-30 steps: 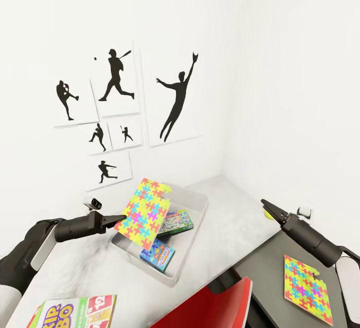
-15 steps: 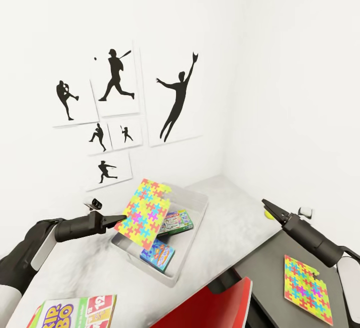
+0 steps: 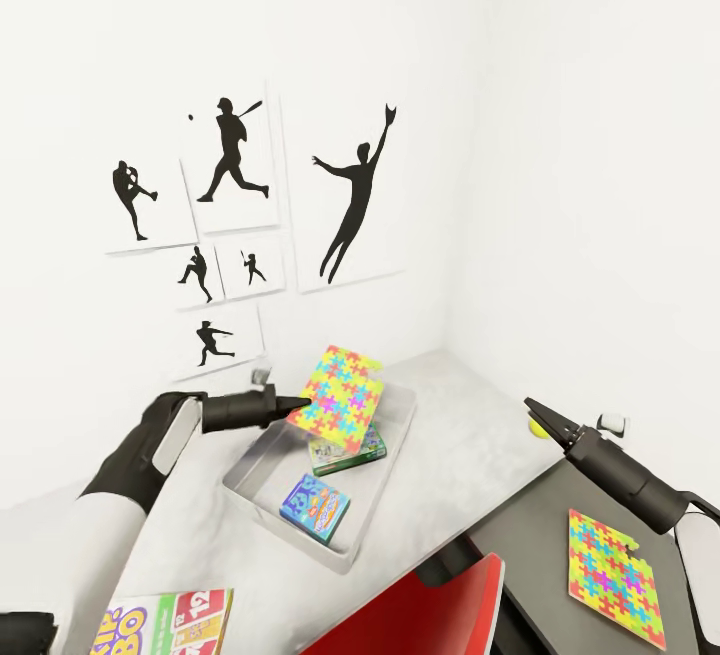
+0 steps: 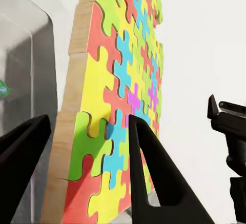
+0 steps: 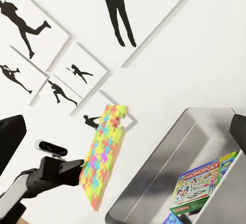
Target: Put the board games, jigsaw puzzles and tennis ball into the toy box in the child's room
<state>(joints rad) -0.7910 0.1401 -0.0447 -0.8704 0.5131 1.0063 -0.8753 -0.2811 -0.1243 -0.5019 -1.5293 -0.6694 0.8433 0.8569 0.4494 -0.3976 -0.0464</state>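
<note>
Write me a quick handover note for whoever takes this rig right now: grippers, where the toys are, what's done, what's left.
Left gripper: shut on a jigsaw puzzle, held over the toy box.
Right gripper: open, near the tennis ball.
Done: blue board game and white-and-green board game are in the box.
Left: drop this puzzle; then the second puzzle on the lower dark section, the ball, and the SKIP-BO box.
</note>
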